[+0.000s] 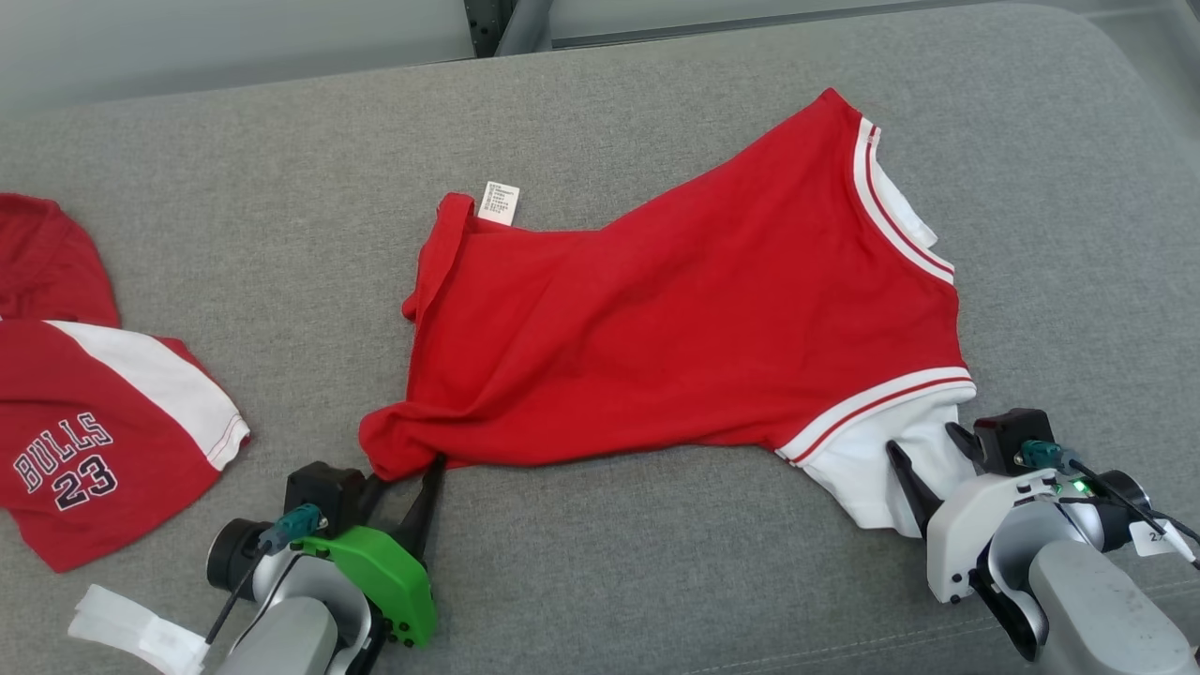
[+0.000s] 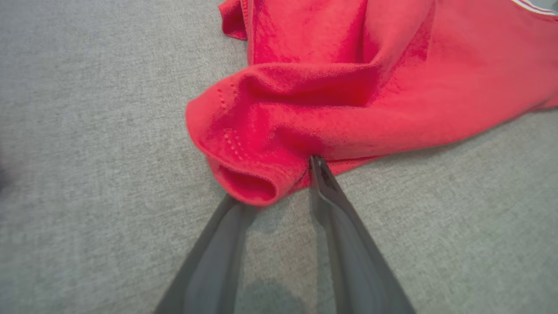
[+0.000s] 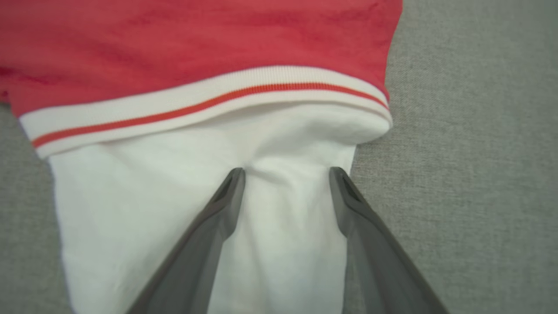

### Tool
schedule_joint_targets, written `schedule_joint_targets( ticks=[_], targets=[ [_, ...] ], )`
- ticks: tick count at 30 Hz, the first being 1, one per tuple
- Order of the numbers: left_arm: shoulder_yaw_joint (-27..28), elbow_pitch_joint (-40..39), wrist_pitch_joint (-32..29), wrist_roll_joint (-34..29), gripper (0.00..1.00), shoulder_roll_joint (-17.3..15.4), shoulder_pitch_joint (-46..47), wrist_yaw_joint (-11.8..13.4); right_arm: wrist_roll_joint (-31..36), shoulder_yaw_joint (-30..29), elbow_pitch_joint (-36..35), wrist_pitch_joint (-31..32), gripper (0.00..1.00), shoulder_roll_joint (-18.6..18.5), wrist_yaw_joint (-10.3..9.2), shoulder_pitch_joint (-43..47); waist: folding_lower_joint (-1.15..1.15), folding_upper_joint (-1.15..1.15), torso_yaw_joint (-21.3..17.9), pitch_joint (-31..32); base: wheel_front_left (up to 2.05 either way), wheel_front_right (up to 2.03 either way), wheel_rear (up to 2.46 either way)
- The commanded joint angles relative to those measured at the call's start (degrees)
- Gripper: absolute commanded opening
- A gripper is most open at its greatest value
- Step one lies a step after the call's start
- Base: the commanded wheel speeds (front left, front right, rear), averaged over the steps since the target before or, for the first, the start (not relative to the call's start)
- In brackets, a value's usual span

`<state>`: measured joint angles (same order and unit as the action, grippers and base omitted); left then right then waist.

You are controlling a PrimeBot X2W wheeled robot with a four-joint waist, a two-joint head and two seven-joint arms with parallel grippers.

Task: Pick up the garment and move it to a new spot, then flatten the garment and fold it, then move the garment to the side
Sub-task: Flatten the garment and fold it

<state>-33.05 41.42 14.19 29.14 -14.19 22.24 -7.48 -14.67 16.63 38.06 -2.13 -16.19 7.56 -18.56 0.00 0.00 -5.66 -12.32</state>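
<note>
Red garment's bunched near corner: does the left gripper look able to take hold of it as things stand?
Probably yes. The left gripper sits right at the bunched corner, jaws apart with the fold between them. Nothing else on the grey cushion blocks it.

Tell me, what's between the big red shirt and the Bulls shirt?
Just bare grey cushion lies between the red shirt and the Bulls shirt. You can see this in the head view.
</note>
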Motion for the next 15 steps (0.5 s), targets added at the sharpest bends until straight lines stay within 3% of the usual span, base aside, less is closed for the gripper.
schedule_joint_targets(
  ticks=[1,2,3,4,5,6,11,15],
  targets=[
    [-1.71,0.28,-0.22,1.28,0.15,-0.22,-0.29,0.03,-0.71,0.82,2.55,2.23,1.0,-0.26,-0.14,1.97,0.0,0.0,0.13,0.14,0.0,0.0,0.0],
    [-2.57,-0.03,-0.17,2.11,0.0,-0.46,-0.39,0.03,-1.3,0.9,2.53,2.51,1.0,-0.23,-0.14,2.32,0.0,0.0,0.19,0.22,0.0,0.0,0.0],
    [-3.53,-0.39,-0.14,2.68,0.0,-0.81,-0.48,0.03,-1.68,1.15,2.6,3.1,1.0,-0.3,-0.14,2.7,0.0,0.0,0.21,0.3,0.0,0.0,0.0],
    [-4.52,-0.87,-0.12,3.58,0.0,-1.12,-0.65,0.03,-2.04,1.64,2.8,3.85,0.77,-0.47,-0.14,3.07,0.0,0.0,0.22,0.41,0.0,0.0,0.0],
    [-5.43,-1.34,-0.08,4.68,0.0,-1.46,-0.77,0.03,-2.58,1.91,3.03,4.47,0.14,-0.67,-0.14,3.3,0.0,0.0,0.24,0.54,0.0,0.0,0.0],
    [-6.28,-1.74,-0.15,5.54,0.0,-1.89,-0.86,0.03,-3.18,2.14,3.28,5.18,0.0,-0.8,-0.14,3.46,0.0,0.0,0.27,0.7,0.0,0.0,0.0],
    [-10.13,-6.96,-1.64,12.36,0.0,-4.07,-1.69,0.03,-10.94,-0.07,-0.42,6.42,0.0,-1.22,-0.14,3.93,0.0,0.0,0.69,2.07,0.0,0.0,0.0],
    [-11.77,-18.57,-5.5,21.36,0.0,-8.22,-2.33,0.03,-23.4,-5.13,-13.26,7.23,0.0,-4.17,-0.12,3.81,0.0,0.0,1.09,3.23,0.0,0.0,0.0]
  ],
)
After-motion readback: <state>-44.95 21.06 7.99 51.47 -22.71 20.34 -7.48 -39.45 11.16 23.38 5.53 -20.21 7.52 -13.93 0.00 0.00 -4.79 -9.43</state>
